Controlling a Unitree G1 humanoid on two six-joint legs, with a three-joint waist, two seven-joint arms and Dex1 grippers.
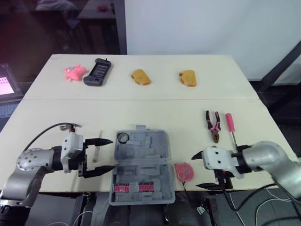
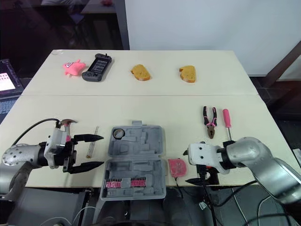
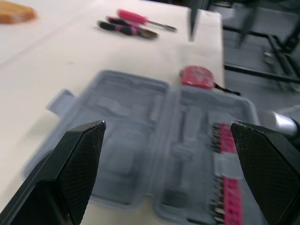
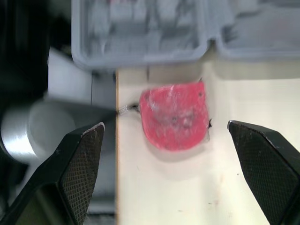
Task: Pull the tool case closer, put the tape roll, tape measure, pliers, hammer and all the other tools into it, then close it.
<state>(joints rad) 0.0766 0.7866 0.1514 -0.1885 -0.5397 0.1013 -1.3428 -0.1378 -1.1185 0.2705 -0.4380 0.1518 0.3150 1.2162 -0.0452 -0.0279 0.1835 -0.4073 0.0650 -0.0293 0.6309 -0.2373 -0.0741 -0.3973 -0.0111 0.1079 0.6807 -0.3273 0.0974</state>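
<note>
The grey tool case [image 1: 141, 162] lies open at the table's front edge, with a tape roll [image 1: 123, 137] in its far half and pink bits [image 1: 126, 189] in its near half. My left gripper [image 1: 106, 154] is open just left of the case, and a slim screwdriver [image 1: 96, 151] lies on the table by its fingers. A metal hammer head [image 2: 66, 123] shows behind the left wrist. The red tape measure [image 1: 184, 171] lies right of the case. My right gripper [image 1: 198, 170] is open, its tips just short of the tape measure [image 4: 173, 115]. Pink-handled pliers [image 1: 213, 126] and a pink screwdriver [image 1: 230, 125] lie farther back on the right.
Along the far side of the table sit a pink toy [image 1: 74, 72], a black device [image 1: 98, 72] and two bread-like pieces [image 1: 140, 77] [image 1: 187, 78]. A lit screen [image 1: 5, 87] stands off the table's left. The case overhangs the front edge.
</note>
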